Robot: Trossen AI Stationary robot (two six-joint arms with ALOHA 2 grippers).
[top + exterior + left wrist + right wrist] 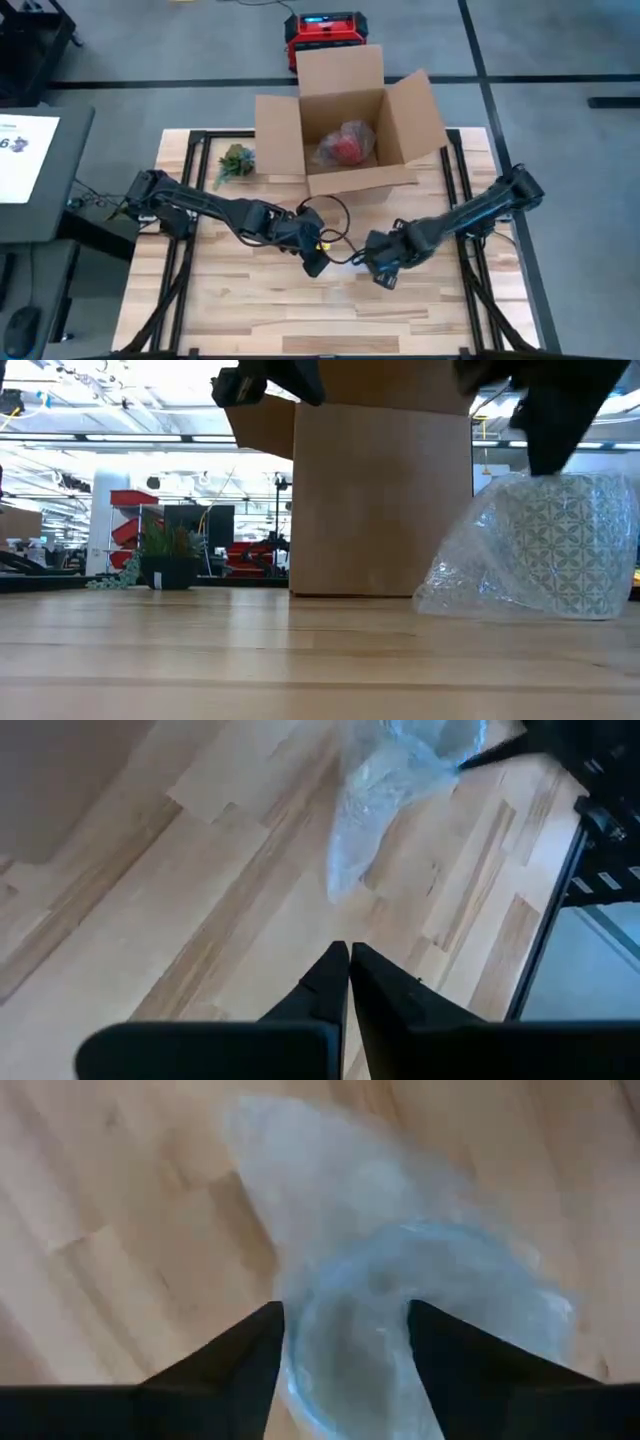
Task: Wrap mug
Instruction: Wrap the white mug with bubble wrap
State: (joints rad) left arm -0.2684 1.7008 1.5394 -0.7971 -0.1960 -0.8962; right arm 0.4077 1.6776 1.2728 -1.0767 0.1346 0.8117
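Observation:
The mug, pale with a green pattern, stands on the table inside clear bubble wrap that trails off to one side. My right gripper is open right above it. One finger is beside the mug's rim and the other is over its mouth. In the high view this gripper is at the table's middle. My left gripper is shut a short way to its left. It points at the wrap's loose end and touches nothing. My right gripper comes down on the wrapped mug's top from above, and the mug stays standing on the table. I cannot tell whether its fingers touch the wrap or the rim.
An open cardboard box stands at the far middle of the table, with a red thing in bubble wrap inside. A small potted plant is to the box's left. A black cable loops in front of the box. Bare wood lies toward the near edge.

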